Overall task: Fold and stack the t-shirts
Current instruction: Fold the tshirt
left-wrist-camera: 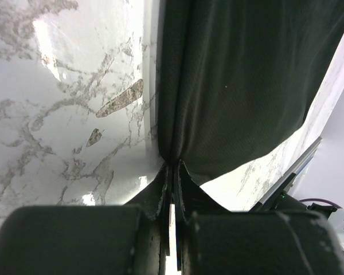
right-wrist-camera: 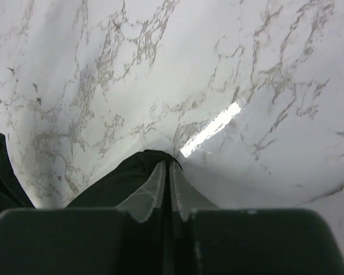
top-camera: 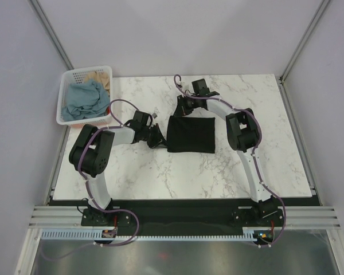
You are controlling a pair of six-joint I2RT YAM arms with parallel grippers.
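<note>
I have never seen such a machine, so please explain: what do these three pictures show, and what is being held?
Two robot arms are fixed at the near edge of a marble table. One picture looks down from above; the other two come from cameras on each wrist. A folded black t-shirt lies on the table. The left gripper and the right gripper each have their jaws shut on its cloth. A white basket at the far left corner holds blue and tan shirts.

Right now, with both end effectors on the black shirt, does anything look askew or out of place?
Nothing stands out. The black t-shirt lies as a fairly tidy rectangle on the marble table, pinched by the left end effector and the right end effector. The blue shirt sits crumpled in the white basket.
</note>
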